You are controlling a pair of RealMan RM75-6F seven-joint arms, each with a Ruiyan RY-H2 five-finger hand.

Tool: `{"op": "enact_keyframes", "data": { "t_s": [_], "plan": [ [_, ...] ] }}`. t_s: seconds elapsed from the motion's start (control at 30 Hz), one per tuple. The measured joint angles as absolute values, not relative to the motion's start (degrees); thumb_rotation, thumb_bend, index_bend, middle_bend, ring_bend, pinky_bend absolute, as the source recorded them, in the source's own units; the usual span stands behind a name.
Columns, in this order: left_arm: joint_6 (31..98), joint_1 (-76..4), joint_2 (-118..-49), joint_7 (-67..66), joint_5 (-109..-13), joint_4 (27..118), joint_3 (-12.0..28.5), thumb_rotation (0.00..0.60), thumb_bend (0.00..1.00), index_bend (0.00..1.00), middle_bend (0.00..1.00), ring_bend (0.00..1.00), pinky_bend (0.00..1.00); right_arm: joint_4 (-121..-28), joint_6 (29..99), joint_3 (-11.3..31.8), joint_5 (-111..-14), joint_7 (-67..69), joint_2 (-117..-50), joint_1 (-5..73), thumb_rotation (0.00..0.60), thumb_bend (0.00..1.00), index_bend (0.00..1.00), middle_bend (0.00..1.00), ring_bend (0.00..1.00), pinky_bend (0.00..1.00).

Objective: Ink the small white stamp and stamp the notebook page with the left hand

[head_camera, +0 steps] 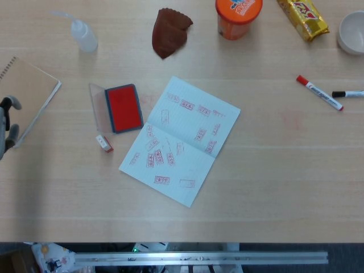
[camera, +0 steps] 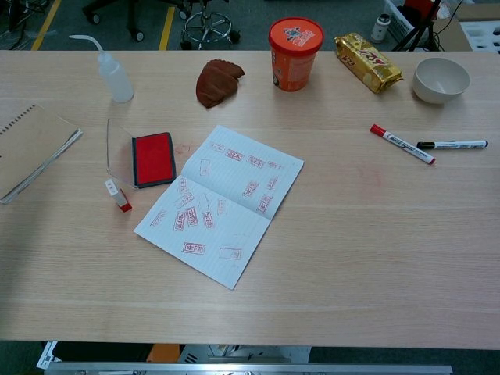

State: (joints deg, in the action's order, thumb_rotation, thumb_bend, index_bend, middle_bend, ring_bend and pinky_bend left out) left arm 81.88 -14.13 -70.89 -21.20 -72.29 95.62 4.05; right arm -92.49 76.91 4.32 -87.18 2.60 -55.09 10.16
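Observation:
The small white stamp point(head_camera: 104, 143) with a red end lies on its side on the table, just below the open red ink pad point(head_camera: 123, 107) and left of the open notebook page point(head_camera: 181, 138), which bears several red stamp marks. The chest view shows the same stamp point(camera: 118, 194), ink pad point(camera: 152, 158) and page point(camera: 220, 201). Only the fingertips of my left hand point(head_camera: 7, 122) show at the far left edge of the head view, apart and holding nothing, well away from the stamp. The right hand appears in neither view.
A tan spiral notebook point(head_camera: 25, 96) lies at the left edge. Along the back stand a squeeze bottle point(head_camera: 81, 31), brown cloth point(head_camera: 169, 31), orange cup point(head_camera: 238, 16), snack pack point(head_camera: 303, 17) and white bowl point(head_camera: 351, 33). Two markers point(head_camera: 318, 92) lie at the right.

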Motion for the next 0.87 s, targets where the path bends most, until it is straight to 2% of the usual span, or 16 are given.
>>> {"op": "enact_keyframes", "data": {
  "t_s": [0.43, 0.87],
  "plan": [
    [89.64, -6.54, -69.43, -15.7, -76.94, 94.82, 0.87, 0.6, 0.28, 0.44, 0.68, 0.66, 0.94, -88.71, 81.69, 2.23, -91.56, 4.5, -58.79, 8.75, 0.6, 0.07, 0.43, 0.51, 0.41, 0.52],
    [90.84, -4.0, -68.26, -14.22, -79.38, 95.41, 0.44, 0.6, 0.28, 0.44, 0.68, 0.66, 0.94, -89.28, 81.95, 2.43, -90.64, 4.38, -58.51, 8.6, 0.6, 0.07, 0.43, 0.51, 0.41, 0.52]
  ]
}}
